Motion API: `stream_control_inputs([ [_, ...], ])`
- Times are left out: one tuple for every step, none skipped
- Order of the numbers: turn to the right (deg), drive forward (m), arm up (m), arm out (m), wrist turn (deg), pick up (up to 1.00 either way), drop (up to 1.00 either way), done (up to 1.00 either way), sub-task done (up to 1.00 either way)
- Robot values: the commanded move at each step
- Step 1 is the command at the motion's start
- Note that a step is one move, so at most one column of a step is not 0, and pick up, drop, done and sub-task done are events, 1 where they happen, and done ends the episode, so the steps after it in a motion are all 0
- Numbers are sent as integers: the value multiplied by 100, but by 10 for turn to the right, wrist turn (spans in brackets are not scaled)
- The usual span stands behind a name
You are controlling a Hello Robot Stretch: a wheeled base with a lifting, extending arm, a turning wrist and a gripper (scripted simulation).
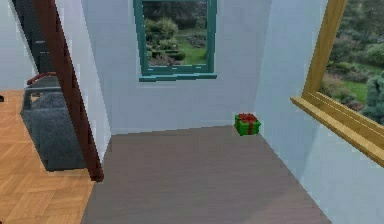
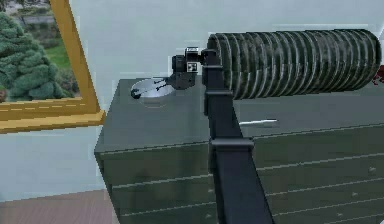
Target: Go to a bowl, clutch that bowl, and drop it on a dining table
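seemingly, bowl sits upright (near claw)

End effector load: cannot tell, grey disc behind.
Striped roll: right end in view.
Green-red box: a gift tied with ribbon.

You have: green box in floor corner; grey bag beside brown post; teal window; ribbed roll lying atop dark dresser.
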Motion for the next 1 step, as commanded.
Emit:
stream_control_inputs([
  [0, 0, 0, 0, 0, 100, 0, 0, 0],
])
